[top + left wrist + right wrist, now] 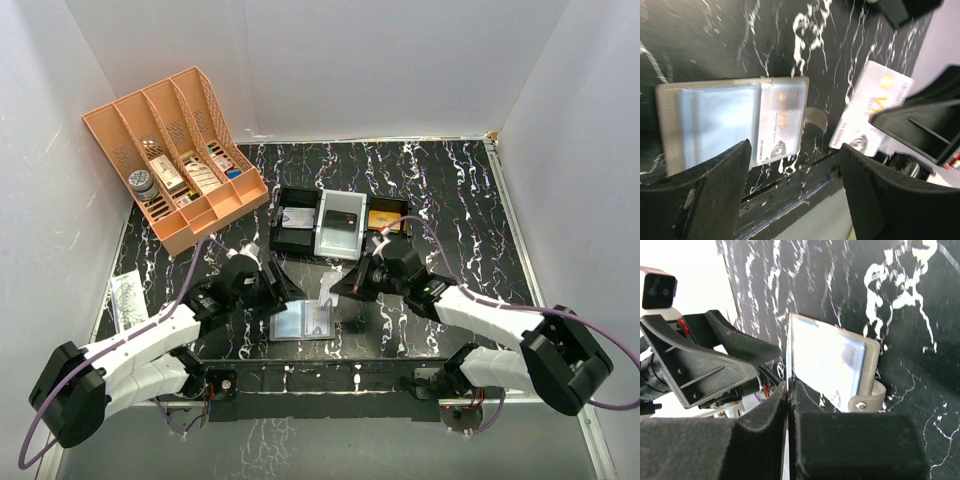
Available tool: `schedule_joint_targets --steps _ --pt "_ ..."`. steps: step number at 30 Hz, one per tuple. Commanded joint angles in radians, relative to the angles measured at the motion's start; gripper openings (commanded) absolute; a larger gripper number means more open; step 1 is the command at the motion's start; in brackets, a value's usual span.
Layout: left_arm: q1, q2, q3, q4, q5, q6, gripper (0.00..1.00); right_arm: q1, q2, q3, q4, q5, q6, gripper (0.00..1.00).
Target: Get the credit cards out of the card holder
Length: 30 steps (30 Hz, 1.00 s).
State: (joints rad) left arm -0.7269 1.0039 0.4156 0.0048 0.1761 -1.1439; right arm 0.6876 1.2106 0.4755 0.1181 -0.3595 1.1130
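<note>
On the tabletop (450, 200), grey card holder (732, 125) open flat, one card (780, 122) inside, right fingers (850, 440) pinching white card (865, 115), left fingers (715, 190) spread.

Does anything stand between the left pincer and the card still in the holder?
Nothing visible does. The left pincer hangs open directly over the card holder and its remaining card; the right pincer, shut on another card, is off to one side.

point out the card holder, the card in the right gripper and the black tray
card holder (715, 120), left wrist view, its clear inner pocket
card (865, 100), left wrist view, its printed face
black tray (298, 196), top view, its far rim
</note>
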Motion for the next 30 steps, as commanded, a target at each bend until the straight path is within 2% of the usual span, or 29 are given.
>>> schedule_joint_targets --steps 1,5,11,14,19,22,25,30 --pt "0.027 -0.106 0.131 -0.326 -0.259 0.075 0.75 -0.031 -0.107 0.096 -0.027 0.083 -0.105 0.00" --pt "0.062 -0.187 0.217 -0.472 -0.413 0.182 0.97 -0.033 -0.123 0.205 -0.063 0.165 -0.284 0.00" --pt "0.132 -0.087 0.386 -0.621 -0.536 0.357 0.99 -0.032 -0.036 0.434 -0.086 0.187 -0.648 0.00" --pt "0.239 -0.029 0.441 -0.606 -0.457 0.467 0.99 -0.025 0.050 0.539 -0.135 0.268 -0.751 0.00" --pt "0.513 0.011 0.472 -0.527 -0.265 0.619 0.99 -0.006 0.216 0.717 -0.231 0.287 -0.928 0.00" --pt "0.684 0.047 0.490 -0.525 -0.126 0.670 0.99 0.000 0.258 0.740 -0.147 0.252 -0.996 0.00" --pt "0.715 0.028 0.441 -0.468 -0.077 0.714 0.99 0.012 0.306 0.767 -0.111 0.254 -1.105 0.00" --pt "0.715 -0.018 0.376 -0.441 -0.114 0.775 0.99 0.023 0.467 0.924 -0.238 0.292 -1.250 0.00"
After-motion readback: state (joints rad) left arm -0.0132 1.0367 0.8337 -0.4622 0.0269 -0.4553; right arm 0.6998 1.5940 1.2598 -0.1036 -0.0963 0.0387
